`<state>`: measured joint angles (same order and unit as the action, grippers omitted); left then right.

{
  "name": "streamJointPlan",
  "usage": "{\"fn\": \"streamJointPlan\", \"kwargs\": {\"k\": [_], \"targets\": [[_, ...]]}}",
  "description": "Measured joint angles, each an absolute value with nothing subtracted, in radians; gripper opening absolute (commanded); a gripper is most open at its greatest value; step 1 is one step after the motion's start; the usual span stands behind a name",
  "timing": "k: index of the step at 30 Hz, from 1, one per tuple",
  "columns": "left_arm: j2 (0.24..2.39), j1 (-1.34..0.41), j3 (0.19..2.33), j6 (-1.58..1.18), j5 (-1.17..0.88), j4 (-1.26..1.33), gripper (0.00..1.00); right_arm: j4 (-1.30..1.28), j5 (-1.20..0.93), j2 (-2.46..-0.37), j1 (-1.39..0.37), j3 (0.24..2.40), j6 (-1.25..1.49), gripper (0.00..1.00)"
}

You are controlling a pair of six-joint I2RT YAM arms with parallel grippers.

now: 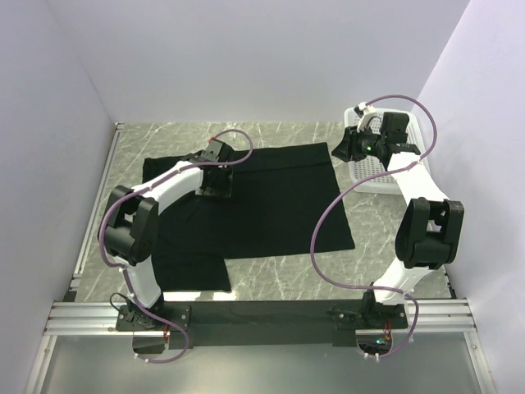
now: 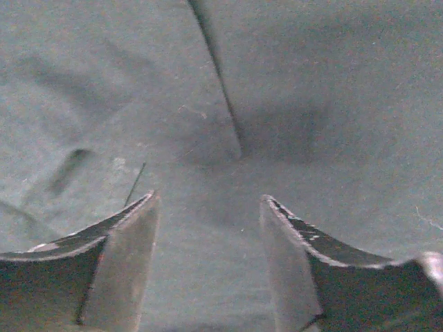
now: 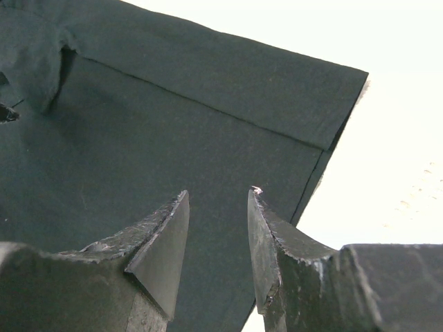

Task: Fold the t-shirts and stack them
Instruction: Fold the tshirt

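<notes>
A black t-shirt [image 1: 279, 197] lies spread flat on the marble table, a sleeve reaching toward the near left. My left gripper [image 1: 217, 176] hovers over the shirt's far left part. In the left wrist view the left gripper [image 2: 208, 200] is open, with only dark cloth [image 2: 311, 83] and a thin crease below it. My right gripper [image 1: 340, 148] is at the shirt's far right corner. Seen from the right wrist, this gripper [image 3: 218, 194] stands open well above the cloth [image 3: 173, 124] near the hemmed edge, holding nothing.
A white perforated basket [image 1: 371, 176] stands at the far right, partly behind the right arm. White walls close in the table on the left, back and right. Bare marble [image 1: 287, 279] shows in front of the shirt.
</notes>
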<state>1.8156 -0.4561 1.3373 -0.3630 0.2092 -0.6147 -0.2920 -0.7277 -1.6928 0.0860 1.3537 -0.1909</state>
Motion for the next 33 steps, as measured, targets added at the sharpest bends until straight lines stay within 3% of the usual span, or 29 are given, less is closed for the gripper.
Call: {"fn": "streamJointPlan", "kwargs": {"k": [7, 16, 21, 33], "targets": [[1.628, -0.406, 1.26, -0.473, 0.179, -0.614, 0.66, -0.287, -0.728, -1.691, 0.086, 1.345, -0.191, 0.47], [1.187, -0.092, 0.767, -0.863, 0.017, -0.475, 0.6, -0.275, -0.735, -1.686, 0.086, 1.314, -0.189, 0.47], [1.151, -0.047, 0.663, -1.007, -0.035, -0.43, 0.57, -0.27, -0.742, -1.685, 0.086, 1.305, -0.184, 0.47], [1.32, -0.028, 0.677, -1.09, -0.034, -0.344, 0.52, -0.27, -0.745, -1.679, 0.086, 1.301, -0.18, 0.47]]}}
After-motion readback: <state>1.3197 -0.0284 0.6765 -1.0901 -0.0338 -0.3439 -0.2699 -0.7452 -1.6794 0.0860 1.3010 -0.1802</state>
